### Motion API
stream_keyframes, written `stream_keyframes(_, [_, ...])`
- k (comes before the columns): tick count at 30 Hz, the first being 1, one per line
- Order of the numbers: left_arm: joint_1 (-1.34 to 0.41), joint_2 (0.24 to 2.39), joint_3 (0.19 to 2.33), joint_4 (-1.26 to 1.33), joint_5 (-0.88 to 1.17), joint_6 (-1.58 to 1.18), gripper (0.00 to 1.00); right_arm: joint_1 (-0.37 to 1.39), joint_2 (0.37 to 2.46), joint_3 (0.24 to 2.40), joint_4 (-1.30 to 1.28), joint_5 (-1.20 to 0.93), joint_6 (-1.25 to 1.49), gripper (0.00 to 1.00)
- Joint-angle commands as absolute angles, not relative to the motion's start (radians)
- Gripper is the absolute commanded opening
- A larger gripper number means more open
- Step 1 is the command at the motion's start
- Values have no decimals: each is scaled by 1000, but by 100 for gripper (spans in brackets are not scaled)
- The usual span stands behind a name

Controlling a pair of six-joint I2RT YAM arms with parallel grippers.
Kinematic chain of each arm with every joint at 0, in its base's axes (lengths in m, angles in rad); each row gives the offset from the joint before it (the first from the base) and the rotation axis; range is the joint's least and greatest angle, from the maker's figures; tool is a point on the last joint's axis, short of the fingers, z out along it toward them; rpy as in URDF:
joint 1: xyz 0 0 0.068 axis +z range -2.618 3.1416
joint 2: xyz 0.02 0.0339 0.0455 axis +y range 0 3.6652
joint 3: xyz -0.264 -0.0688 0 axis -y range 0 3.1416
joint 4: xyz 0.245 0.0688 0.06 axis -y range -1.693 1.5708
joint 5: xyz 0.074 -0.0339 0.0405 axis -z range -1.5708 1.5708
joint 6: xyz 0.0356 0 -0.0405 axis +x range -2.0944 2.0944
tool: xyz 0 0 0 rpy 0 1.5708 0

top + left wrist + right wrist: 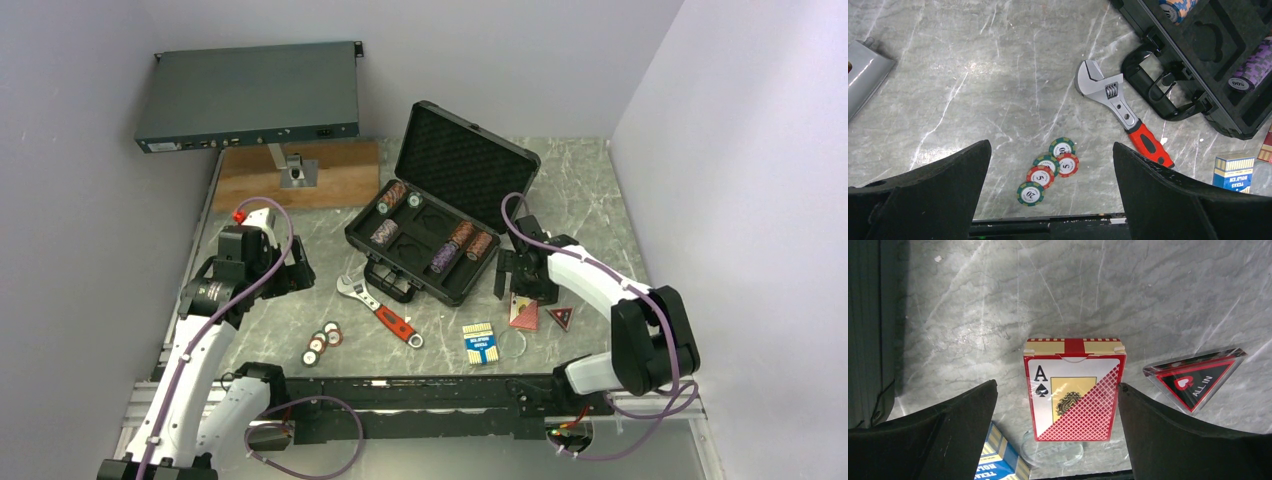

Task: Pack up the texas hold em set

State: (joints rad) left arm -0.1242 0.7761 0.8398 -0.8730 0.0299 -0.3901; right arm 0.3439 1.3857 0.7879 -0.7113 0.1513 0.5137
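Observation:
The black foam-lined case [470, 155] lies open mid-table, with several striped chip stacks [446, 256] in its slots. Several loose chips [322, 344] lie near the front; the left wrist view shows them [1042, 176] flat on the marble. My left gripper [290, 272] hovers open and empty above them [1050, 160]. My right gripper [520, 285] is open and straddles the red deck [1073, 390], which lies flat on the table; its right finger [1148, 420] is at the deck's edge. The blue deck [480, 343] and the red triangle [1195, 377] lie on either side.
A red-handled wrench [380, 310] lies between the loose chips and the case handle [1160, 92]. A clear round disc [1053, 452] lies just in front of the red deck. A dark-grey rack box [250, 95] on a wooden board [300, 172] stands at the back left. Walls close in both sides.

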Motion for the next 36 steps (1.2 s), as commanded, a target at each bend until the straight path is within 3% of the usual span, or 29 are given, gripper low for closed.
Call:
stream_keyframes(1, [-124,773,844,-853,34,-400,99,345,1399,768,-724,145,574,92])
stream_keyframes(13, [-124,772,844,-854,31,-400,99,345,1407,741,-708,143,607,77])
stream_keyframes(16, [-124,770,843,-854,29,-402,99,344,1417,745,-714,149,609,68])
stream_keyframes(20, [-124,770,844,-855,29,-402,99,345,1405,751,-718,165,609,45])
stream_keyframes(22, [-124,770,843,-855,29,-402,99,345,1394,762,-726,173,598,40])
stream_keyframes(36, [-124,772,844,-854,29,-402,99,361,1415,1167,-865,140,328,23])
